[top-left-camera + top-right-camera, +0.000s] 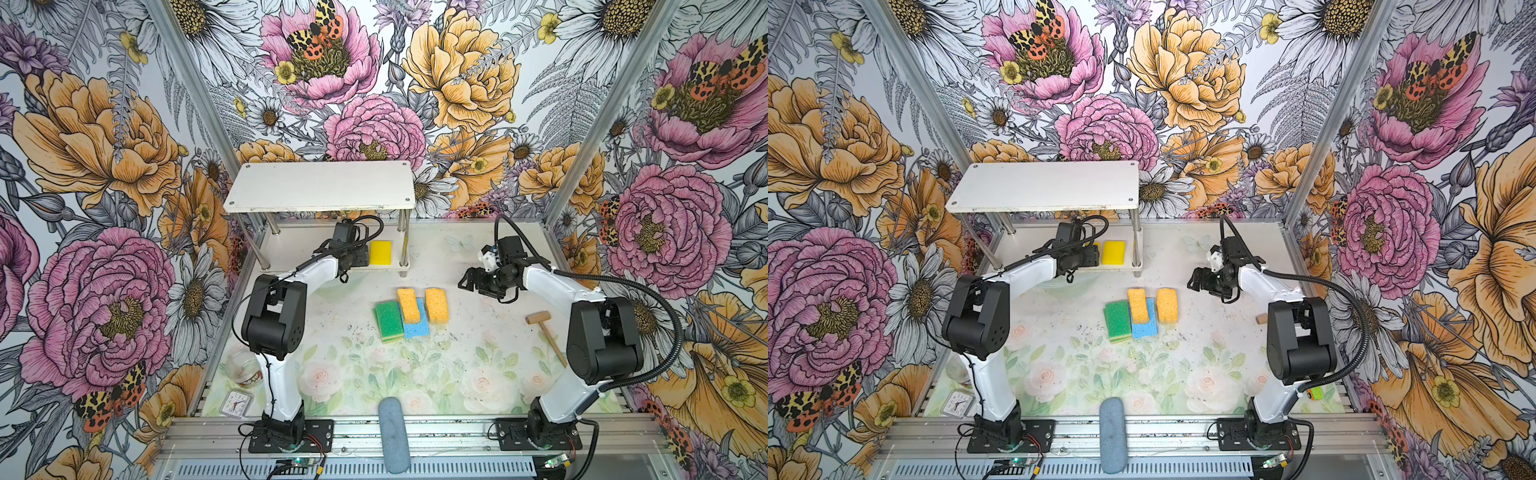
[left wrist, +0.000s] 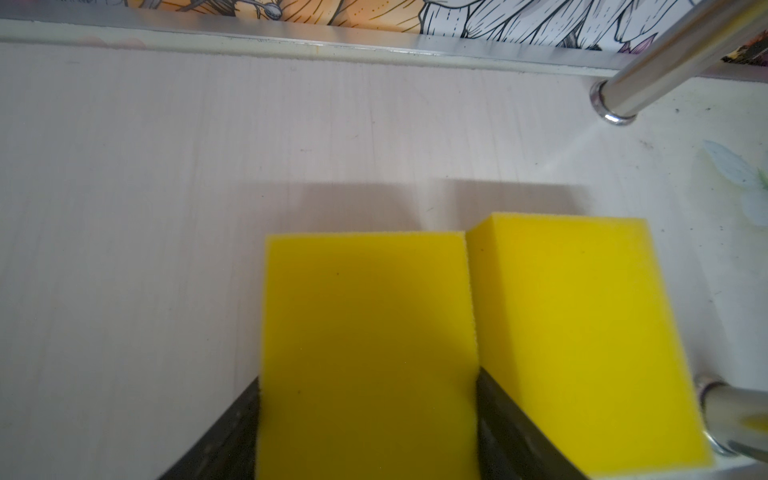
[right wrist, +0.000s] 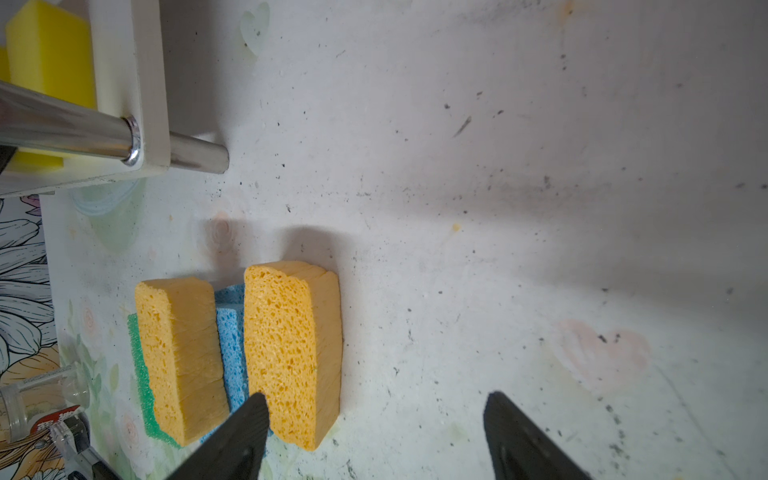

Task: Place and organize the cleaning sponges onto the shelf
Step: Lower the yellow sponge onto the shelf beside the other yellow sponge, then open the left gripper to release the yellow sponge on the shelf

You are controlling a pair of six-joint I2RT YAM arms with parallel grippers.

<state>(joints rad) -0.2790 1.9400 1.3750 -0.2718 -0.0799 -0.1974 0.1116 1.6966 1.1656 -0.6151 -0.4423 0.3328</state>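
The white shelf (image 1: 320, 185) stands at the back. My left gripper (image 2: 368, 376) reaches in over its lower board (image 2: 166, 166) and is shut on a yellow sponge (image 2: 365, 299), its fingers against both long sides. This sponge lies beside a second yellow sponge (image 2: 573, 332), which also shows in a top view (image 1: 380, 252). On the table a green sponge (image 1: 388, 321), a blue sponge (image 1: 417, 326) and two orange sponges (image 1: 408, 305) (image 1: 436, 305) lie packed together. One orange sponge rests on the blue one. My right gripper (image 1: 467, 282) hovers open to their right, with nothing between its fingers (image 3: 249, 419).
A wooden mallet (image 1: 544, 332) lies at the right by the right arm. A grey-blue cylinder (image 1: 392, 434) lies across the front rail. A glass jar (image 1: 243, 370) and a small clock (image 1: 235, 404) sit at the front left. Shiny shelf posts (image 2: 648, 79) stand close to the yellow sponges.
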